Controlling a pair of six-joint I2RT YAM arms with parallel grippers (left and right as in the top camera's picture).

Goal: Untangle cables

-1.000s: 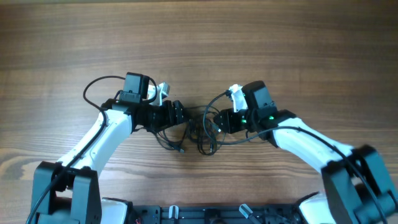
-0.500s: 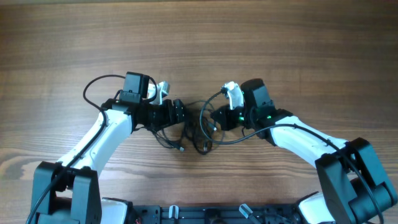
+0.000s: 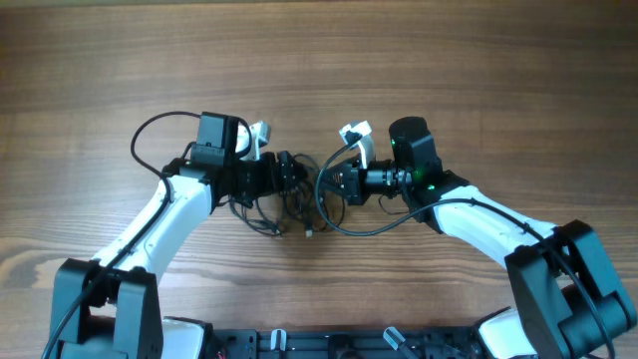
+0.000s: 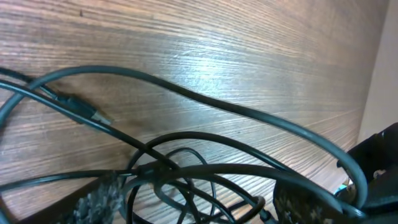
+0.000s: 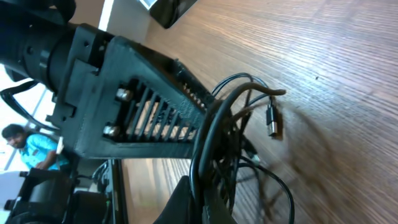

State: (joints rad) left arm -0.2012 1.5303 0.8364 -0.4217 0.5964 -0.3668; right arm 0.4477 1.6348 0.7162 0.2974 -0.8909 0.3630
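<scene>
The cables (image 3: 291, 202) are thin black cords tangled in a bundle on the wood table, between my two grippers. My left gripper (image 3: 287, 176) is open over the bundle's left side. In the left wrist view its fingers (image 4: 93, 200) stand wide apart, with several cable loops (image 4: 186, 180) lying between them untouched. My right gripper (image 3: 327, 181) is shut on cable strands (image 5: 214, 134) that rise from its fingertips (image 5: 200, 208). A small plug end (image 5: 272, 127) dangles beside them. Another plug (image 4: 84, 111) lies on the wood.
The left gripper's black body (image 5: 137, 106) fills the upper left of the right wrist view, very close to the held strands. Thicker black arm wires loop beside each arm (image 3: 150, 135) (image 3: 369, 227). Bare wood table (image 3: 449, 80) surrounds the bundle.
My right gripper has shut on cable strands and shifted left and up toward the left gripper. The bundle has drawn together and moved slightly left. The left gripper has stayed open.
</scene>
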